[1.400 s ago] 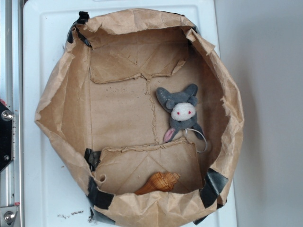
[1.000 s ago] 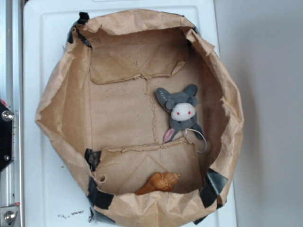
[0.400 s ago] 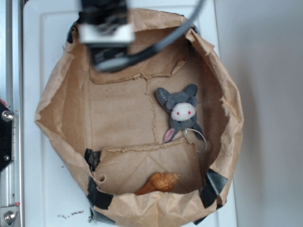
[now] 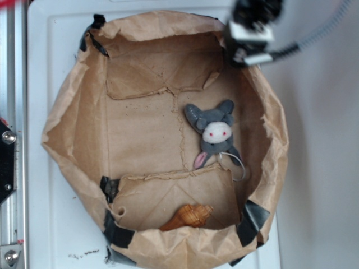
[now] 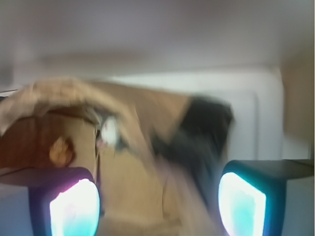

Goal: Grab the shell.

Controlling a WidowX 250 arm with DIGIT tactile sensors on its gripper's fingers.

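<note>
Orange-brown shell [image 4: 188,217] lies well apart from claw [image 4: 251,39].

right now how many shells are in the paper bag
1. The shell lies at the bottom edge of the paper bag, on the lower flap, below the plush bunny. Another could be hidden under the folds.

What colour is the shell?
The shell is orange-brown with faint darker stripes, seen best in the exterior view.
</note>
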